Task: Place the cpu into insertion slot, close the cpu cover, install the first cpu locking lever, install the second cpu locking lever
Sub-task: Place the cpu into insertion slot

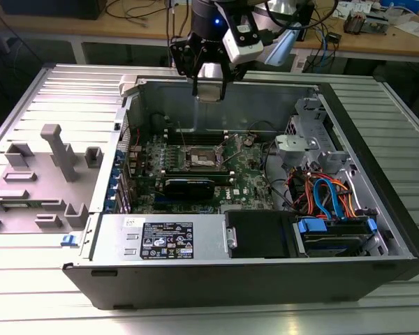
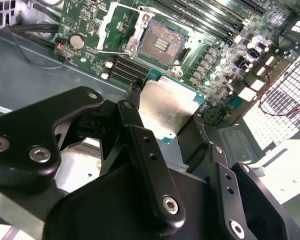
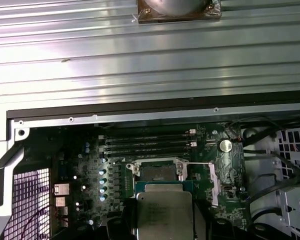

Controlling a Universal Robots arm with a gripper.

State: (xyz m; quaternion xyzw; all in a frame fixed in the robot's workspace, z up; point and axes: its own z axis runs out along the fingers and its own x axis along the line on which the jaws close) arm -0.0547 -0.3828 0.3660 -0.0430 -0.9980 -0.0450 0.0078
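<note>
A ribbed metal surface (image 1: 42,307) carries an open computer case (image 1: 195,279), and the green motherboard (image 1: 248,183) lies flat on the case floor. Off the motherboard towards the exterior view's left, outside the case wall, a grey moulded fixture (image 1: 49,174) rests on the surface. Towards the exterior view's right of the motherboard, inside the case, orange and blue cables (image 1: 328,195) bunch together.

The gripper (image 1: 209,89) hangs above the motherboard, well clear of it. Its black fingers (image 2: 135,97) are clenched on two opposite edges of the cpu (image 2: 167,107), dull silver top facing the wrist cameras. The cpu is in the air, touching nothing on the motherboard.

On the motherboard, the long black memory slots (image 3: 145,142) run in parallel rows. The cpu cover (image 2: 106,22) is swung open, lying off to one side of the socket. Near the motherboard's middle, the insertion slot (image 2: 160,44) is bare, its brownish contact field uncovered inside the grey metal rim. In the first wrist view the cpu (image 3: 163,215) sits just short of the insertion slot (image 3: 159,172).
</note>
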